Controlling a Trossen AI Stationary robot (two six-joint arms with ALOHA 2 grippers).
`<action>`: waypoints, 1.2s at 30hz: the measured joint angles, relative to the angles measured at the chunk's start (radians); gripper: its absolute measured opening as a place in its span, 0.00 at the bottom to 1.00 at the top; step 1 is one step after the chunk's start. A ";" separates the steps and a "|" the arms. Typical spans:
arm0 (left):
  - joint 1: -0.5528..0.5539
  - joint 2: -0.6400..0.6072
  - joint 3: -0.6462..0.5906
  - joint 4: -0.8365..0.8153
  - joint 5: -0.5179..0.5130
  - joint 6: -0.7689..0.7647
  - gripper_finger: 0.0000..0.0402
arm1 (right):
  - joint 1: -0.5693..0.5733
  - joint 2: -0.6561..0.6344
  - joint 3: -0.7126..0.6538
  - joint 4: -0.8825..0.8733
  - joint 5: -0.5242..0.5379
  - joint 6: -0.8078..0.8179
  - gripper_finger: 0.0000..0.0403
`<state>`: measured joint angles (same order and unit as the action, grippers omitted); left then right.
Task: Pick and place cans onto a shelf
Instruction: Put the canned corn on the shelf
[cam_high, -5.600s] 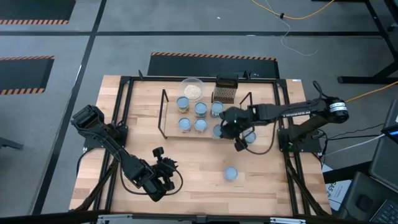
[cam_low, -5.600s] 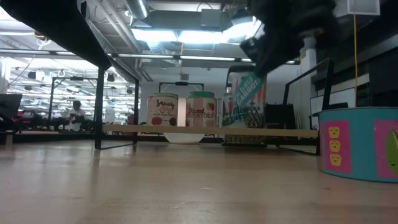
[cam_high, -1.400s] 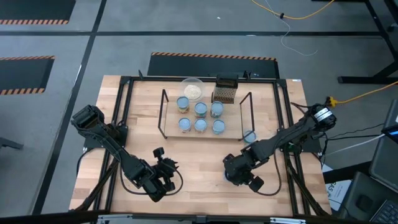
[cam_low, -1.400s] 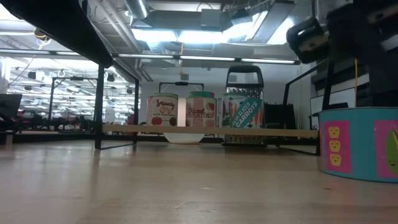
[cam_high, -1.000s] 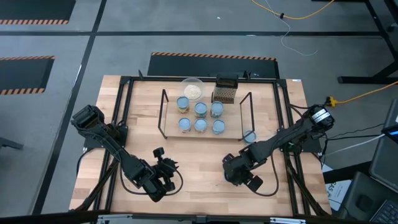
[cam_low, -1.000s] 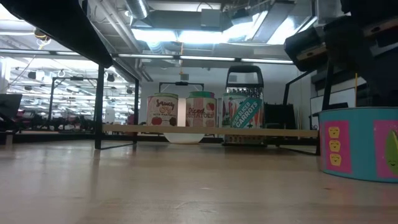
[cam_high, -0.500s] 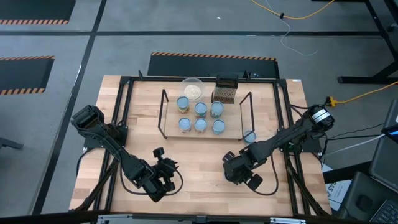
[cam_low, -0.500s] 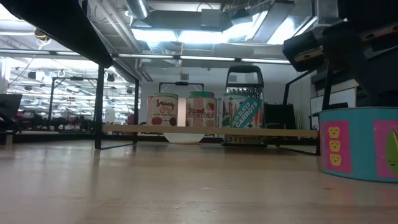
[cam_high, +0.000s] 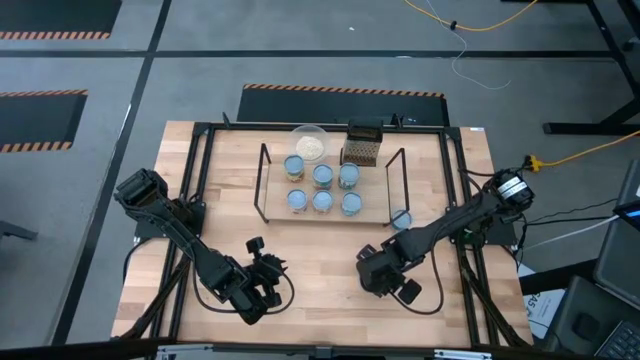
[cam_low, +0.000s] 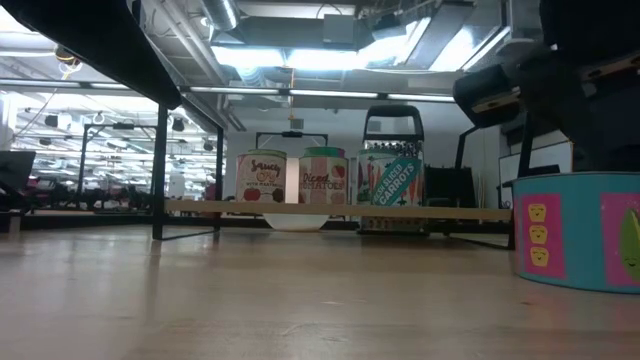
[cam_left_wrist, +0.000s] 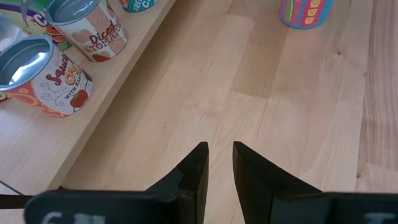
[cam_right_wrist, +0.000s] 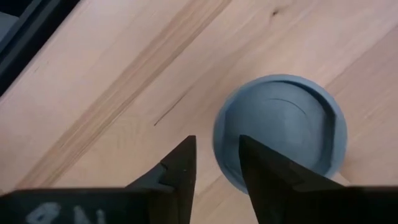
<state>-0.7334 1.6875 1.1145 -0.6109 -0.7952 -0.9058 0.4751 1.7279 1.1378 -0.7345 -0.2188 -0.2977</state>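
Six cans (cam_high: 322, 188) stand in two rows on the shelf (cam_high: 275, 214) at the desk's (cam_high: 320, 255) far middle. At the near left, the left end effector (cam_high: 262, 272) hovers over bare wood, fingers slightly parted, gripping nothing. Right of centre, the right end effector (cam_right_wrist: 214, 165) hangs above a teal can (cam_right_wrist: 280, 140), fingers narrowly parted at its rim, apparently not gripping. Another can (cam_high: 401, 219) stands beside the shelf's right end.

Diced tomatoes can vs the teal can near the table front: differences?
The diced tomatoes can stands on the shelf; the teal can stands on the bare table. The tomatoes label is pale with red lettering; the teal can's has pink panels. The right end effector hovers over the teal can; the left end effector idles away from both. Both cans stand upright.
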 joint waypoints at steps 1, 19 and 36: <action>0.000 0.000 0.000 0.000 0.000 0.000 0.17 | 0.000 0.000 0.000 0.000 0.000 0.000 0.30; 0.004 0.000 0.000 0.054 -0.058 0.059 0.17 | -0.004 0.000 0.000 0.000 0.004 0.027 0.03; 0.234 0.000 0.000 0.776 0.415 0.971 0.17 | -0.113 0.000 0.000 0.081 0.200 0.593 0.02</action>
<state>-0.4992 1.6875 1.1145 0.1646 -0.3802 0.0647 0.3625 1.7279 1.1381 -0.6534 -0.0186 0.2955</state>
